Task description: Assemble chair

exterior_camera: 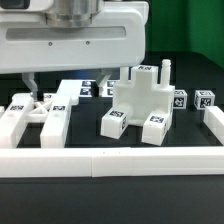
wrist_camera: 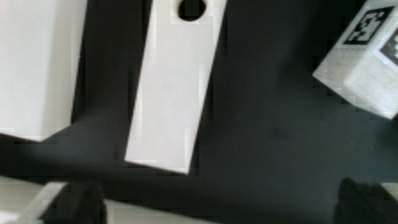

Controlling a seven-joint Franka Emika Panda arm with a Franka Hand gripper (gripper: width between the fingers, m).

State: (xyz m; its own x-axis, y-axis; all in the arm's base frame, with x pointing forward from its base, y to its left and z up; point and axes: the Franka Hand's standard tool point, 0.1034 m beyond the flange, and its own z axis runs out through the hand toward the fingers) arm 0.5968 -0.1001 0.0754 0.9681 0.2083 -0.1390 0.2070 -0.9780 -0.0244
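The chair parts are matte white with black-and-white tags. A partly joined block with upright pegs (exterior_camera: 140, 102) stands mid-table. Long flat bars and a panel (exterior_camera: 45, 115) lie at the exterior view's left. My gripper (exterior_camera: 48, 84) hangs just above these left parts. In the wrist view a long white bar with a slot (wrist_camera: 178, 85) lies below my gripper (wrist_camera: 217, 205), with a wide panel (wrist_camera: 39, 70) beside it and a tagged part (wrist_camera: 365, 60) on the other side. The two dark fingertips (wrist_camera: 71, 205) stand wide apart with nothing between them.
A long white border rail (exterior_camera: 110, 160) runs along the table's front and up the exterior view's right side. Two small tagged blocks (exterior_camera: 192, 99) sit at the right, behind the joined block. More tagged white pieces (exterior_camera: 95, 89) lie at the back.
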